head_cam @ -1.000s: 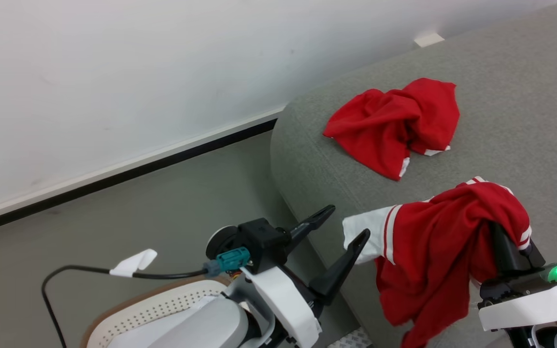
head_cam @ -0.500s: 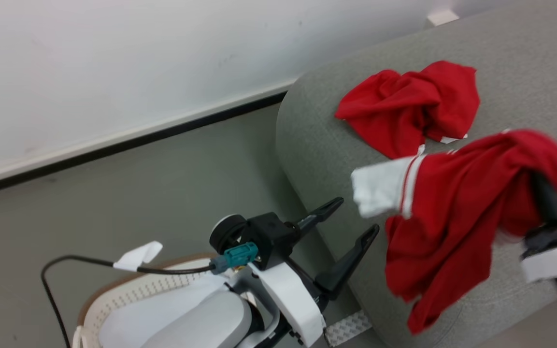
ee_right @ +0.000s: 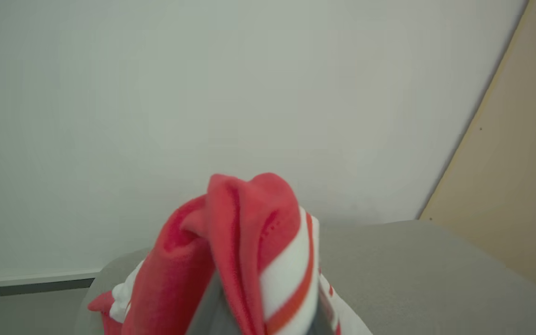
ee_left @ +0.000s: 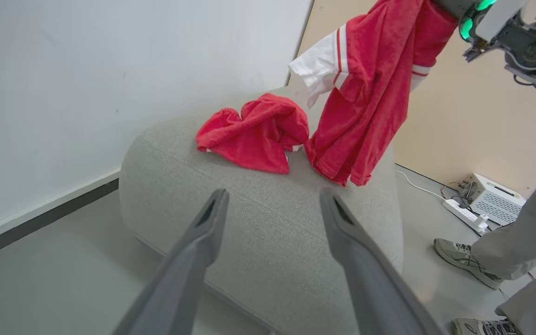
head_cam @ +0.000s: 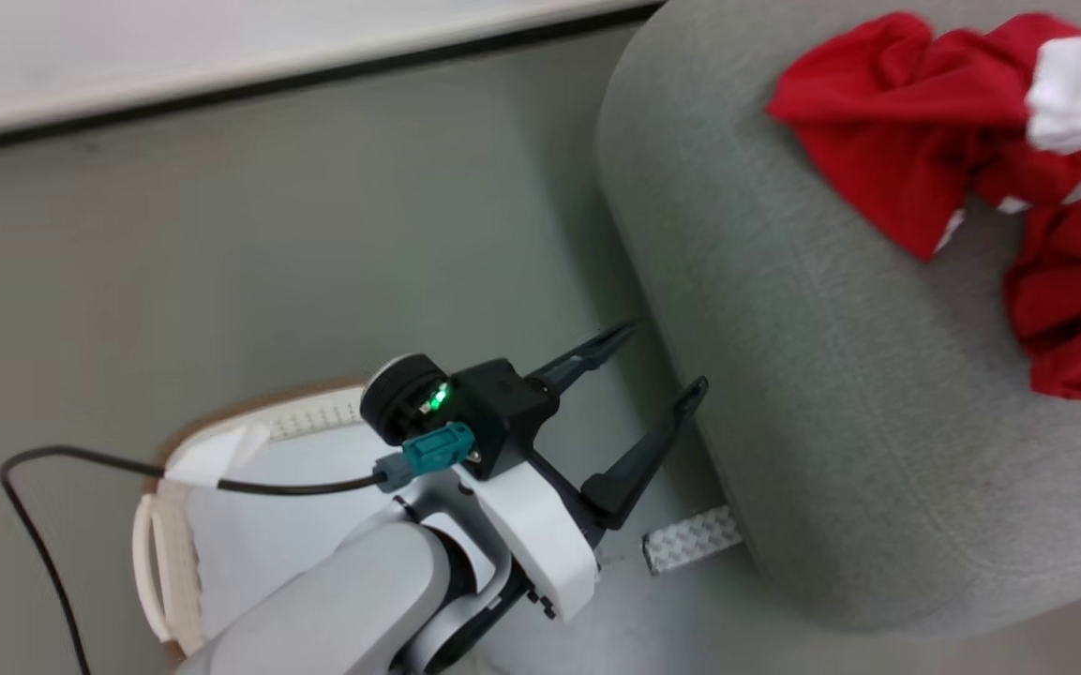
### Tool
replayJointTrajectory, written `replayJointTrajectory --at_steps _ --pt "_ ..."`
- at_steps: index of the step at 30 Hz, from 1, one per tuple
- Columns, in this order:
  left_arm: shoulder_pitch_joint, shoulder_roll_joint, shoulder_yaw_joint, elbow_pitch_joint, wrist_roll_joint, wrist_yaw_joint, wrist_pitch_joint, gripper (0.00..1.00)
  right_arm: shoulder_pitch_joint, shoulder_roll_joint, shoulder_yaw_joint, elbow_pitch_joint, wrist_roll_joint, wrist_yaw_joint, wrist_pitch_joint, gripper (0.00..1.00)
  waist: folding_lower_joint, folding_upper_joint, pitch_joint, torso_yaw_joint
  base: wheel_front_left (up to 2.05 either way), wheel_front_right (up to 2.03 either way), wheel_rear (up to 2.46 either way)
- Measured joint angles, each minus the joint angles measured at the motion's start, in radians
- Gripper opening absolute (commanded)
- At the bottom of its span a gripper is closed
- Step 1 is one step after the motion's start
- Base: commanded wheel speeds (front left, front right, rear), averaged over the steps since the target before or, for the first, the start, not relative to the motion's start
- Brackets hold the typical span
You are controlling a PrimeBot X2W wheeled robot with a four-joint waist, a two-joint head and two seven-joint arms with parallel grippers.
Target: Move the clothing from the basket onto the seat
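One piece of red clothing [head_cam: 878, 122] lies crumpled on the grey seat [head_cam: 831, 422], near its rounded end. A second red piece with a white panel and stripes [ee_left: 365, 93] hangs over the seat; my right gripper [ee_right: 261, 302] is shut on it, fingers buried in the cloth. Its lower hem dangles close to the lying piece [ee_left: 254, 135]. My left gripper [head_cam: 664, 358] is open and holds nothing. It hovers between the seat's end and the white basket [head_cam: 142, 553], which my left arm partly covers.
A pale liner cloth [head_cam: 268, 525] shows inside the basket. A black cable [head_cam: 34, 469] loops over the floor beside it. In the left wrist view, a person's legs and shoes [ee_left: 467, 260] stand past the seat, near a power strip [ee_left: 463, 211] and a white box [ee_left: 491, 197].
The head camera has tipped down and shifted. My right gripper has lifted the striped garment up and farther over the seat, toward the lying piece. The left gripper stays open but has moved lower and sideways.
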State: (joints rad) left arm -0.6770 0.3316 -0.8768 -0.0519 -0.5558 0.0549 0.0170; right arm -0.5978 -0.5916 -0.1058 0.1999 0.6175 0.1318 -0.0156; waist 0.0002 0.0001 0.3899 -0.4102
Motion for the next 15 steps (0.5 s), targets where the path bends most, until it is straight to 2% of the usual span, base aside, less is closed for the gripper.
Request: replayJointTrajectory --at_steps 3,5,8,15 --pt "-0.005 0.01 -0.002 -0.013 0.003 0.004 0.011 1.0 -0.039 -0.028 0.016 0.135 0.017 0.0 0.026 0.0 0.0001 0.0 0.055 0.017 0.0 0.0 0.0" --pt "-0.015 0.013 0.004 -0.022 0.012 0.008 0.007 1.0 -0.056 -0.038 0.062 0.241 0.019 0.0 0.059 0.0 0.0 0.0 0.088 0.03 0.0 0.0 0.0" --pt "-0.024 0.022 0.019 -0.029 0.021 0.017 0.002 1.0 -0.079 -0.022 0.115 0.38 0.05 0.0 0.077 0.0 0.0001 0.0 0.127 0.05 0.0 0.0 0.0" --pt "-0.04 0.021 0.02 -0.031 0.03 0.023 -0.005 1.0 -0.146 -0.016 0.25 0.559 0.076 0.0 0.097 0.0 0.0001 -0.0001 0.167 0.097 0.0 0.0 0.0"
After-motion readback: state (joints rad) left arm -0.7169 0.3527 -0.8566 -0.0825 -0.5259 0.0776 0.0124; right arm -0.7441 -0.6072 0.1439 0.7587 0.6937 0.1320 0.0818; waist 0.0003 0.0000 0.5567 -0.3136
